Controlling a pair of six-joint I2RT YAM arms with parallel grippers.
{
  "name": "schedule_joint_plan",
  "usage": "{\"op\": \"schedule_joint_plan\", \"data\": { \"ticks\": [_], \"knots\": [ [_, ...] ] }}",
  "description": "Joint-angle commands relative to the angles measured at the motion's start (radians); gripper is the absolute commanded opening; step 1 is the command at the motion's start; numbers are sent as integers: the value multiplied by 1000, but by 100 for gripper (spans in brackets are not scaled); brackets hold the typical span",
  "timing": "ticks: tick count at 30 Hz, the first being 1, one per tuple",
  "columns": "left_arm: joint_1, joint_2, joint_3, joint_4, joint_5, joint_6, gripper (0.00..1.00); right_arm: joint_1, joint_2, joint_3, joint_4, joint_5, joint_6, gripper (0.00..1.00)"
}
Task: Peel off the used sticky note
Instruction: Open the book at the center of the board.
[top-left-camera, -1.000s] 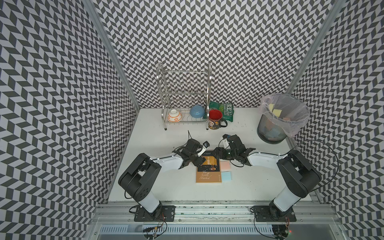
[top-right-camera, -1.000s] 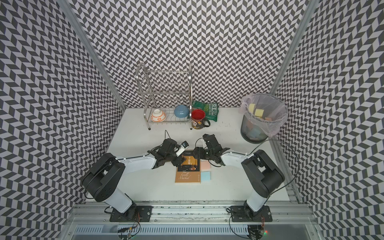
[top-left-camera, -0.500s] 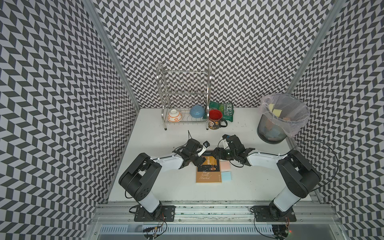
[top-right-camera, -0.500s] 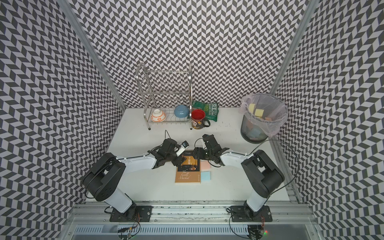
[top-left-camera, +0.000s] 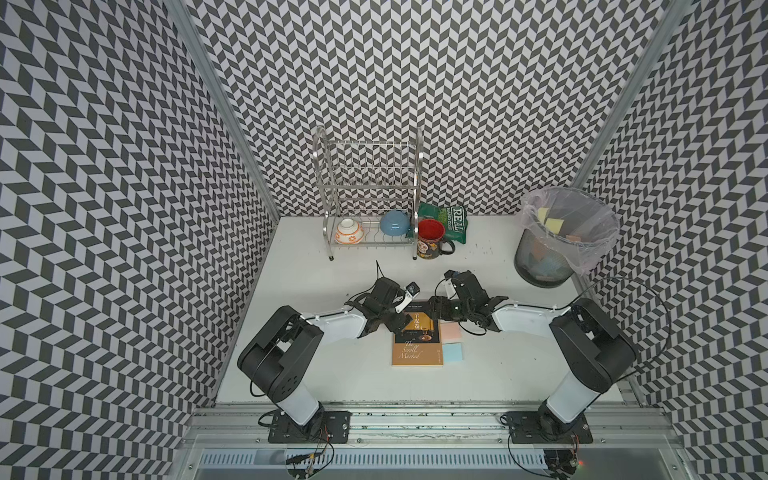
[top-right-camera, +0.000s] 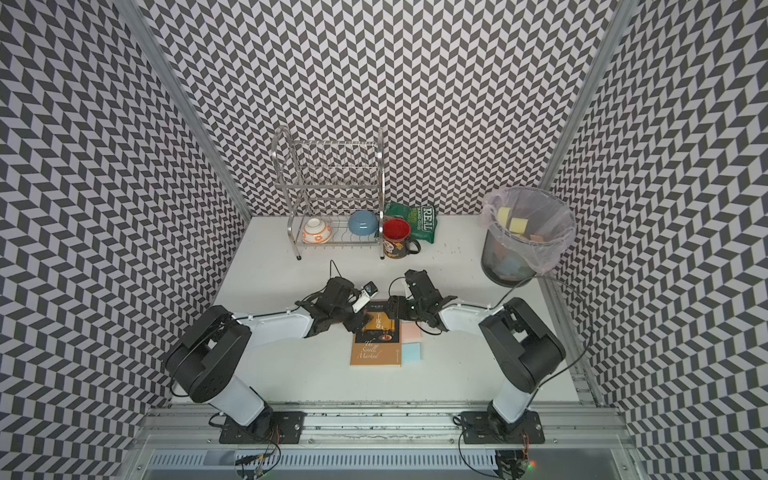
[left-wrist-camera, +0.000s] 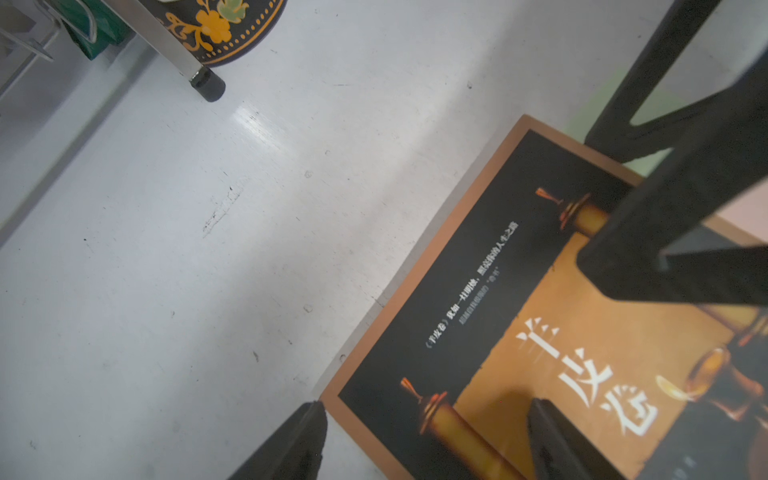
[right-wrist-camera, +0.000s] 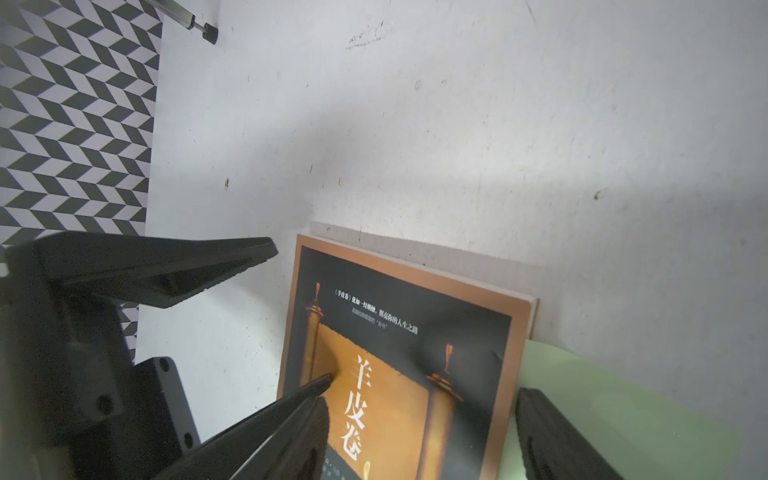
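Observation:
A brown and black book (top-left-camera: 417, 347) (top-right-camera: 376, 349) lies flat on the white table. A pink sticky note (top-left-camera: 451, 331) and a blue sticky note (top-left-camera: 453, 352) stick out from its right edge. A pale green sticky note (right-wrist-camera: 623, 415) sticks out at the far right corner, hidden under my right arm in both top views. Which note is the used one I cannot tell. My left gripper (left-wrist-camera: 428, 419) (top-left-camera: 400, 323) is open astride the book's far left corner. My right gripper (right-wrist-camera: 419, 399) (top-left-camera: 436, 309) is open, one finger over the cover and one over the green note.
At the back stand a steel dish rack (top-left-camera: 368, 195) with two bowls, a red mug (top-left-camera: 430, 241) and a green snack bag (top-left-camera: 451, 220). A lined waste bin (top-left-camera: 561, 245) holding discarded notes stands at the back right. The two grippers sit close together over the book.

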Motion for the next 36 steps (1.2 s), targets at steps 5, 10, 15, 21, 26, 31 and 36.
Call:
{"op": "schedule_joint_plan", "data": {
  "ticks": [5,10,15,21,26,31,36],
  "knots": [
    [-2,34,0,-34,-27,13,79,24,-31,30,17,-38,0,72],
    [-2,40,-1,-32,-29,15,79,26,-54,17,25,-64,5,70],
    [-3,42,-6,-27,-31,16,79,26,-78,3,37,-80,5,68],
    [-3,33,-5,-28,-26,16,79,26,-81,-13,73,-115,5,65],
    [0,-6,11,-68,-1,29,80,25,-70,-41,116,-134,11,64],
    [32,-75,38,-137,81,45,81,26,-55,-58,140,-156,14,63],
    [45,-166,43,-197,116,62,82,26,-90,-65,158,-171,26,54]
  ]
}}
